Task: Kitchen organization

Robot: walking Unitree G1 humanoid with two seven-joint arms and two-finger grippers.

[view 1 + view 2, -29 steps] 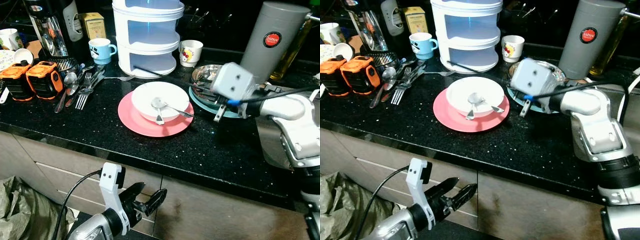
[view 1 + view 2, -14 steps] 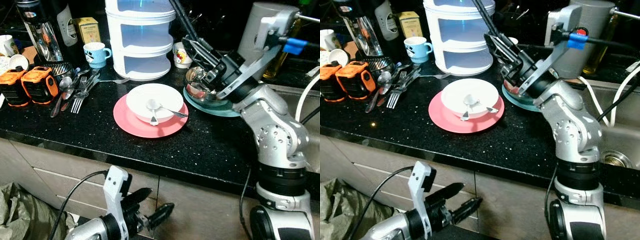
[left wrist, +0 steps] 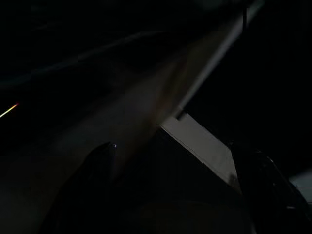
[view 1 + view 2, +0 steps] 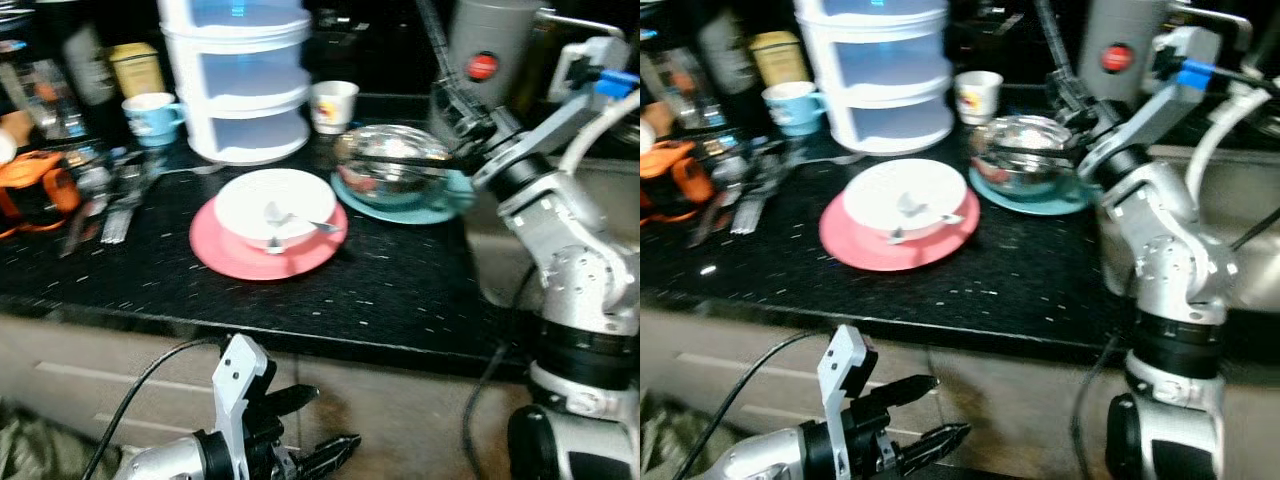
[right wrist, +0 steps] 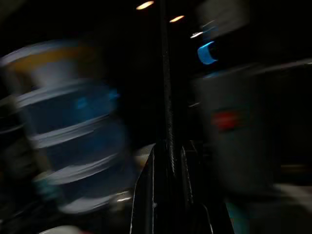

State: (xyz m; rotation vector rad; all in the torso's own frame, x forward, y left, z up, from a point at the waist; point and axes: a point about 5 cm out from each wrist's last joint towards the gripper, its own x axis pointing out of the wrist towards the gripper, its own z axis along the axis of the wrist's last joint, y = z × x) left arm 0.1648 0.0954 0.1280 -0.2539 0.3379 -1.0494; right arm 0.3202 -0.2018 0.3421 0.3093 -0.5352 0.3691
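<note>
A white bowl (image 4: pixel 250 195) holding two spoons (image 4: pixel 275 215) sits on a pink plate (image 4: pixel 215 262) in the middle of the black counter. To its right a steel bowl (image 4: pixel 390 160) rests on a teal plate (image 4: pixel 440 208). My right gripper (image 4: pixel 432 35) is raised behind the steel bowl, pointing up and away. In the right wrist view its fingers (image 5: pixel 146 185) are closed on a long thin black stick. My left gripper (image 4: pixel 325 420) hangs open below the counter edge, in front of the drawers. The head views are blurred.
A white three-tier container (image 4: pixel 235 80) stands at the back, with a blue cup (image 4: pixel 150 113), a yellow tin (image 4: pixel 135 65) and a white cup (image 4: pixel 333 103) beside it. A grey flask (image 4: pixel 490 50) stands at the back right. Loose cutlery (image 4: pixel 110 190) and orange cases (image 4: pixel 30 195) lie on the left.
My right arm has swung up from low over the teal plate, and its fingers now point upward. The camera has shifted, sliding the scene left. My left gripper stays low.
</note>
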